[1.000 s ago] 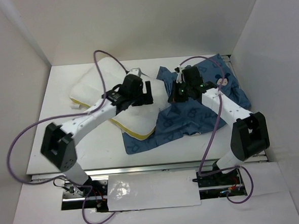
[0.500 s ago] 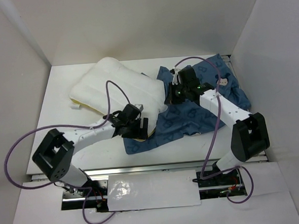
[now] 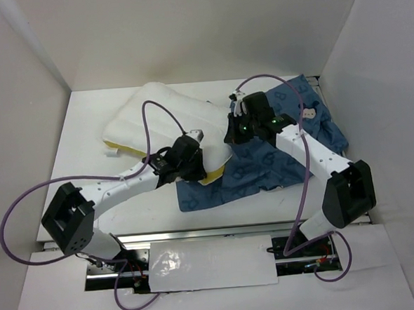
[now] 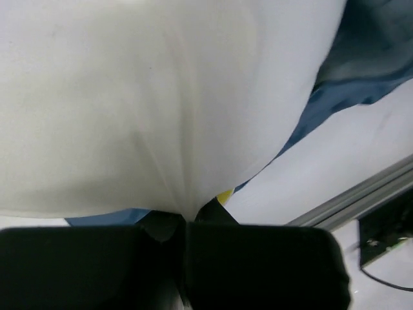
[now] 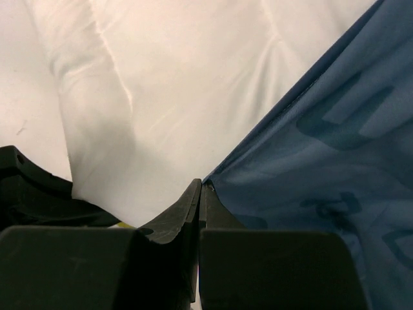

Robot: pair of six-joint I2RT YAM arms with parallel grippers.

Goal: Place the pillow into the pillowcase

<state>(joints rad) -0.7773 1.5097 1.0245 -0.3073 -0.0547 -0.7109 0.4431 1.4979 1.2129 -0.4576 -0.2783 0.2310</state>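
white quilted pillow (image 3: pixel 159 126) with yellow piping, dark blue pillowcase (image 3: pixel 257 169), dark letter print

Open table (image 3: pixel 86 131) left of pillow (image 3: pixel 155 112); pillowcase (image 3: pixel 253 170) across the right.

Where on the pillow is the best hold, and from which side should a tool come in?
The near seam with the yellow piping, approached from the arms' side. The pillow is plump through its middle, likely too thick to pinch, while that edge tapers thin. The left tool is shut on the pillow near there.
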